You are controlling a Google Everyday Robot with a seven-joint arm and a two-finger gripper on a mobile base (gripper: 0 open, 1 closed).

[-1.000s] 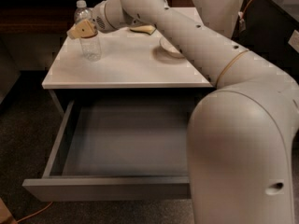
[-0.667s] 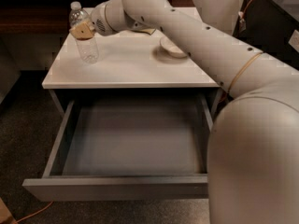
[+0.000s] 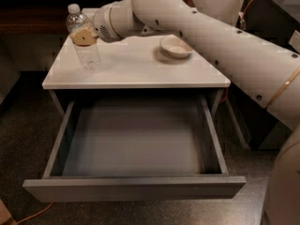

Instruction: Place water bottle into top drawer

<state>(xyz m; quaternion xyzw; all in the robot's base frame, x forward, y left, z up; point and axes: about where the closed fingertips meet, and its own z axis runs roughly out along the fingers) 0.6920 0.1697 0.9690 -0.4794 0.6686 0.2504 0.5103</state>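
Note:
The water bottle (image 3: 87, 48), clear and ribbed with a white cap, is tilted with its top leaning left, over the left of the white tabletop (image 3: 140, 69). My gripper (image 3: 83, 35) reaches in from the right and is shut on the bottle's upper half, with a tan fingertip (image 3: 84, 36) pressed on its front. The bottle's base looks to be at the table surface. Below the tabletop the top drawer (image 3: 133, 189) is pulled out wide toward the camera, and nothing lies on its grey floor.
A small pale bowl (image 3: 176, 46) sits on the tabletop right of centre, under my arm (image 3: 225, 36). My arm crosses the table from the right. Dark carpet lies around the cabinet, and an orange cable (image 3: 33, 215) runs at the lower left.
The gripper and the bottle have shifted toward the front of the tabletop. The drawer stays open as before.

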